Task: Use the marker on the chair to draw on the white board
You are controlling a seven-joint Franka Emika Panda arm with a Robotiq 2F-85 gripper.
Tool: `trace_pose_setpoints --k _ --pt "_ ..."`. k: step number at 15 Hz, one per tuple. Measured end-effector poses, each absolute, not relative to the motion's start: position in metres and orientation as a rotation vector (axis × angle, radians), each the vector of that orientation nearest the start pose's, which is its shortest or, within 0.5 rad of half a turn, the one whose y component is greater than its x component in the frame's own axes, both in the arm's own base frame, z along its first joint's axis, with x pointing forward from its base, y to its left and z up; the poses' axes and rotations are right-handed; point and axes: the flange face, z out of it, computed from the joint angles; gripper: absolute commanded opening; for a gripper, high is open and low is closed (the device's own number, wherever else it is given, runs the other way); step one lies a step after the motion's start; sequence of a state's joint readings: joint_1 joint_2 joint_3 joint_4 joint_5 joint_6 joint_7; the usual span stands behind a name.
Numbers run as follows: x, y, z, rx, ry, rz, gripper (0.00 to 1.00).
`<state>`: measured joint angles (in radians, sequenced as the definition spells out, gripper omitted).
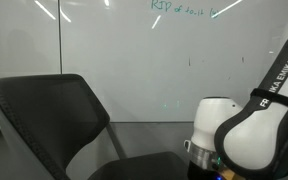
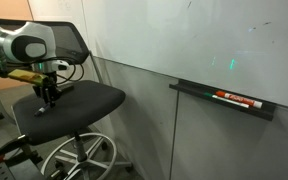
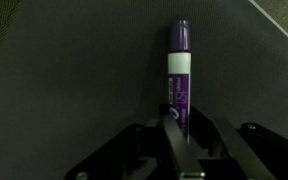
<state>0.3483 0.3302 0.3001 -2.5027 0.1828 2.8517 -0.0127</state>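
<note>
"Looking at the marker (image 3: 178, 75), what do you see?"

"A slim purple barrel with a white band and a darker tip."

"Where is it?"

"Down at the chair (image 2: 89, 98) seat, with its near end in the gripper (image 3: 192, 130)."

"Are the jaws open?"

"No, they're closed tight on that end, and the rest pokes forward. The board (image 2: 204, 40) stands well apart."

We see the marker (image 3: 179, 75) between the fingers (image 3: 179, 155) as purple with one white band; the fingers are black with pale grey edges. Under them the chair (image 3: 64, 80) is plain dark grey, and the white board (image 1: 134, 60) bears green handwriting.
</note>
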Motion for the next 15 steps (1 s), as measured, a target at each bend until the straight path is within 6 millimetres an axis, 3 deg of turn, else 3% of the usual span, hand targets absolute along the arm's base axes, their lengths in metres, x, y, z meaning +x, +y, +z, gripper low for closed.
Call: trace_pose_setpoints --k 5,6,8,14,15 --pt "0.391 0.299 0.151 -2.895 -0.771 0.022 0.10" --pt "0.394 0.301 0.150 -2.895 -0.779 0.018 0.47" --pt "0.399 0.304 0.149 -2.897 -0.792 0.009 0.52" --pt "0.404 0.312 0.150 -2.895 -0.797 -0.005 0.98" --pt "0.404 0.312 0.150 -2.896 -0.796 -0.004 1.00"
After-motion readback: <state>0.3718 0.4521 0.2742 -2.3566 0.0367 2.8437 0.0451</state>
